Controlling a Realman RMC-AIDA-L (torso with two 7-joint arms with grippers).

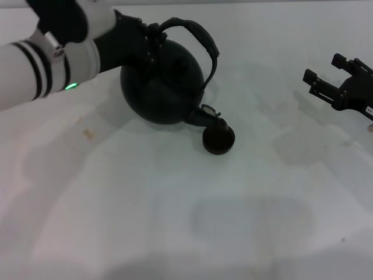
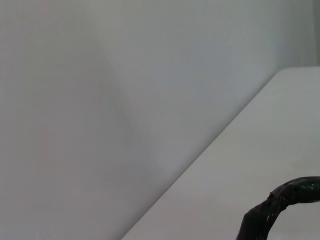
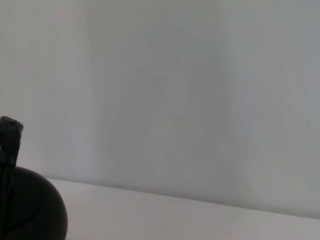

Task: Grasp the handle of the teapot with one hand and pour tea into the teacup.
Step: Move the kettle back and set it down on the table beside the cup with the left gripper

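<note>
Currently tilted, spout over teacup [image 1: 218, 139]; teapot [image 1: 163, 81] likely heavy, rigid. Left gripper [image 1: 145, 36] clamped on handle [image 1: 195, 36], upper left; right gripper [image 1: 326, 81] splayed, idle.

The teapot [image 1: 163, 87] looks like matt black cast iron; the table [image 1: 175, 221] is smooth white.

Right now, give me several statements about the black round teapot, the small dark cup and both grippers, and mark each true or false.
1. The black round teapot is tipped, spout over the small dark teacup. True.
2. The left gripper is at the arched handle. True.
3. The right gripper holds the teacup. False: it hangs open, well apart from the cup.
4. The teacup lies on its side. False: it stands upright on the white table.
</note>
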